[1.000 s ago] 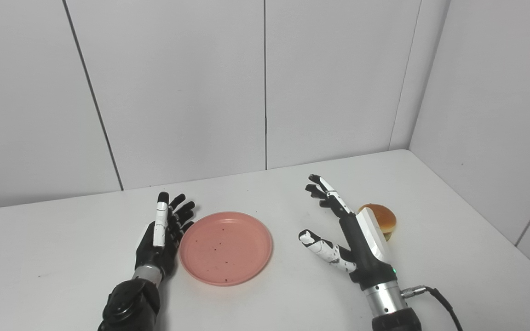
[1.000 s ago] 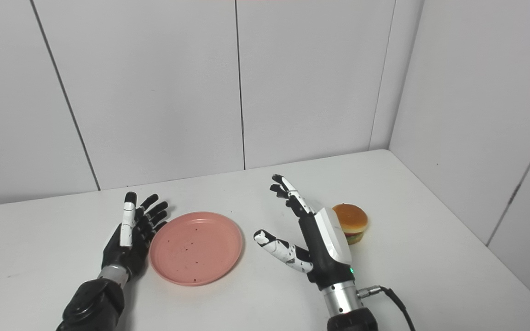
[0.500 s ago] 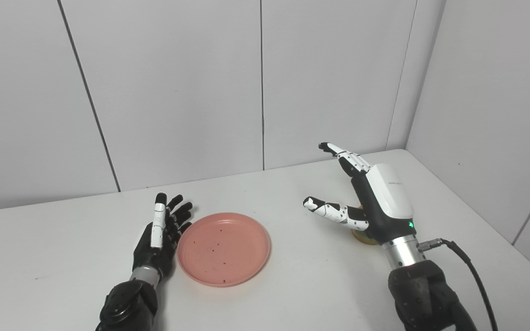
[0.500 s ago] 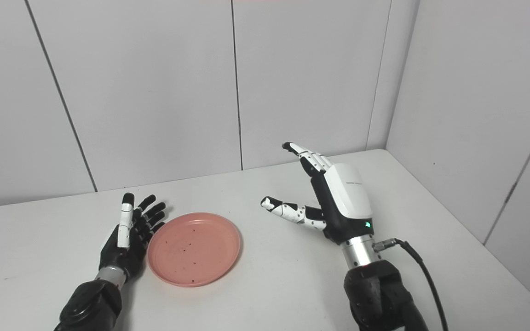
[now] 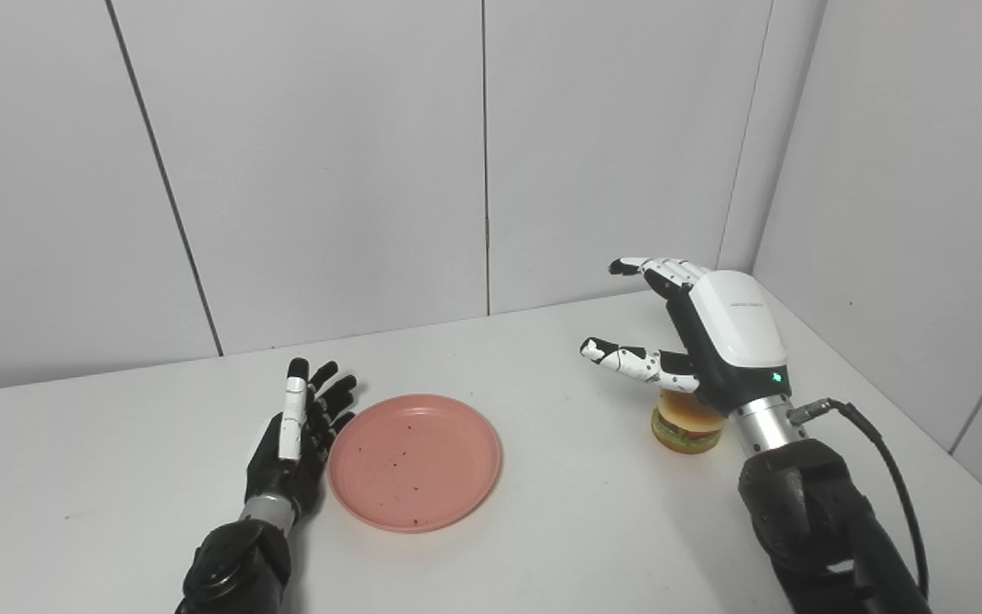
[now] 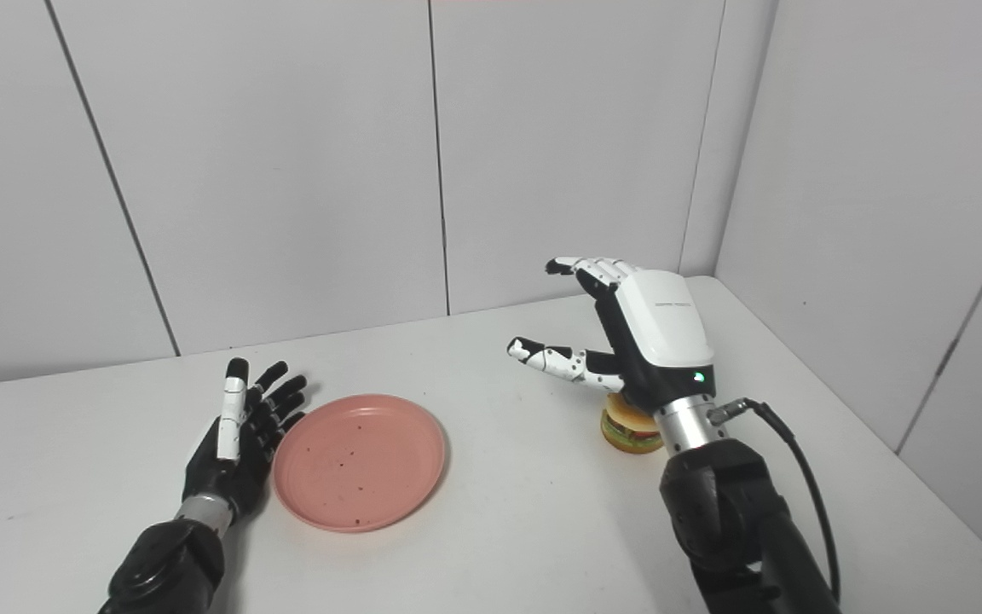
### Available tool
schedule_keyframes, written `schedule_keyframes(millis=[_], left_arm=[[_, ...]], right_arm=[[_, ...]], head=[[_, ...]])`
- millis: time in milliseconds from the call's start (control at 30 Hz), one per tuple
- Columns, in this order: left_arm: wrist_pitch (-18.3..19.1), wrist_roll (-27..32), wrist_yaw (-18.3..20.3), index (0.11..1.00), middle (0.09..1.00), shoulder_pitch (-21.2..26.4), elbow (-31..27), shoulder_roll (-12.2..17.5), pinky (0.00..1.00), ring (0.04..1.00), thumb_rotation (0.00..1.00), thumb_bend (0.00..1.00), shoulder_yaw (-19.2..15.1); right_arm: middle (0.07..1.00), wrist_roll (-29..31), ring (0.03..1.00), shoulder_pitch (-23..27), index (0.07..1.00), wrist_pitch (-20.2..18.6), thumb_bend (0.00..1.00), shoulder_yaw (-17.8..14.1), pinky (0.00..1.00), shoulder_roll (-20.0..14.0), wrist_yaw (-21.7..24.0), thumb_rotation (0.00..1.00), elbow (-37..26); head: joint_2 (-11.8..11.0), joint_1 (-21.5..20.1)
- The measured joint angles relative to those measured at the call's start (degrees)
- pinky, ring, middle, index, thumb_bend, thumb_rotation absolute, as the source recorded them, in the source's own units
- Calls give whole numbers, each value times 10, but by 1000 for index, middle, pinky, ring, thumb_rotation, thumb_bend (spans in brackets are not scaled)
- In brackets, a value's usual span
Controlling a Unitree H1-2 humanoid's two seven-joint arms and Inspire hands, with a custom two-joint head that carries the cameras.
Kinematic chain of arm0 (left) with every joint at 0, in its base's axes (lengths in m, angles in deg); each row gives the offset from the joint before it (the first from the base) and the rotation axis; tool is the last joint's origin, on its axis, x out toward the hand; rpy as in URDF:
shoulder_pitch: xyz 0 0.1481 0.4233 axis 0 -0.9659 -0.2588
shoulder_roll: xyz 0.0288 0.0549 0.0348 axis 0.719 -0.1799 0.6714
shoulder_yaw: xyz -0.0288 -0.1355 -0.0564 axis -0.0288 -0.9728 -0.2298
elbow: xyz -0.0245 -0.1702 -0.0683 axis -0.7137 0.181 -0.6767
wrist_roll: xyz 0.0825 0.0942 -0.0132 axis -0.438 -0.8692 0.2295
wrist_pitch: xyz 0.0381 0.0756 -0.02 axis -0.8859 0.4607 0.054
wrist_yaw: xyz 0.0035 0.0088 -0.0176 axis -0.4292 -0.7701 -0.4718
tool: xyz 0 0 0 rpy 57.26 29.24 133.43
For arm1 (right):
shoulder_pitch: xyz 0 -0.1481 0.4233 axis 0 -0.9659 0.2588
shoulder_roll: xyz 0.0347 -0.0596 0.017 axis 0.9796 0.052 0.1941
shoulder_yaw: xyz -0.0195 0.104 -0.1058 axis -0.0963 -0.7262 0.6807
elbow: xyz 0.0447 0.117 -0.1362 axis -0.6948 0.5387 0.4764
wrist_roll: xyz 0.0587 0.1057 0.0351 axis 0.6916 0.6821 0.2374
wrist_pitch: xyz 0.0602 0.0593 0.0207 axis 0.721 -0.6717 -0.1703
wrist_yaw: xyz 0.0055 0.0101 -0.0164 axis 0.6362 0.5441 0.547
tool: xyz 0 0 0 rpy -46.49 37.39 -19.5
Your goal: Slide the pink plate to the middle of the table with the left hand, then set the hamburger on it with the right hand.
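Moving since a second ago, the right hand [image 5: 717, 341] is hovering released above the hamburger [image 5: 685, 424] for a top grasp; left hand [image 5: 299, 435] is resting released beside the pink plate [image 5: 415, 460].

Pink plate [image 5: 415, 461], empty bar dark specks, flat on white counter [image 5: 542, 529]. Left robot hand [image 5: 299, 439] resting edge-on just beside its left rim, fingers spread. Hamburger [image 5: 685, 424] well right of plate. Right robot hand [image 5: 708, 341] raised above hamburger, fingers apart, holding nothing.

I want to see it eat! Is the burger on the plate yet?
No, the burger sits on the table under the right hand, apart from the plate.
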Motion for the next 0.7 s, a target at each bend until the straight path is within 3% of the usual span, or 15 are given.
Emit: schedule_keyframes(millis=[133,233,433,700], left_arm=[[1,0,0,885,859,-3,-6,0,970,925,935,857,0],[1,0,2,884,861,-5,-8,1,969,922,938,859,2],[3,0,4,878,852,-6,-10,2,956,915,928,859,3],[3,0,5,885,859,-6,-11,4,964,924,931,868,3]], right_arm=[[797,-25,812,2,787,-26,815,11,821,-19,32,1000,6],[794,-32,804,5,785,-31,816,17,798,-33,44,1000,25],[802,-37,790,7,789,-32,815,23,718,-47,41,983,71],[819,-38,806,24,803,-32,816,33,752,-57,5,999,144]], head=[[2,1],[3,1],[3,4],[2,6]])
